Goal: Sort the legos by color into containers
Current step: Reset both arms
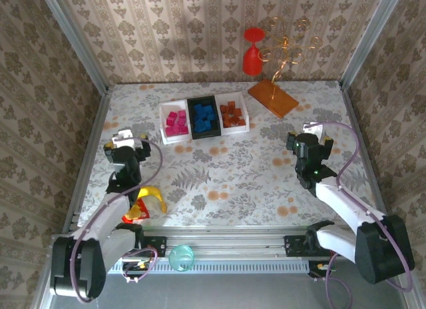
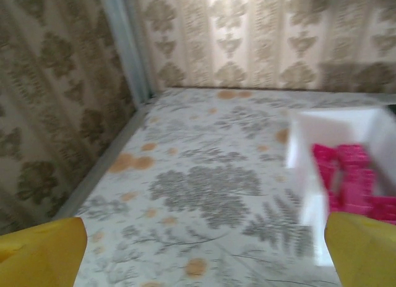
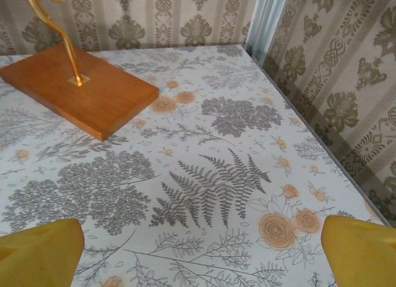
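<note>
Holding left gripper (image 1: 126,136) and right gripper (image 1: 310,134) wide open, empty, I see legos (image 1: 206,117) sorted in containers (image 1: 162,124) at the worktop's (image 1: 219,179) far edge; board (image 1: 273,97) toward far right corner, centre free.

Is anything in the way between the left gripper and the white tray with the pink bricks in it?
No, nothing visible does. Bare flowery table lies between the open left gripper and the white plastic tray holding the small magenta-pink plastic bricks.
</note>
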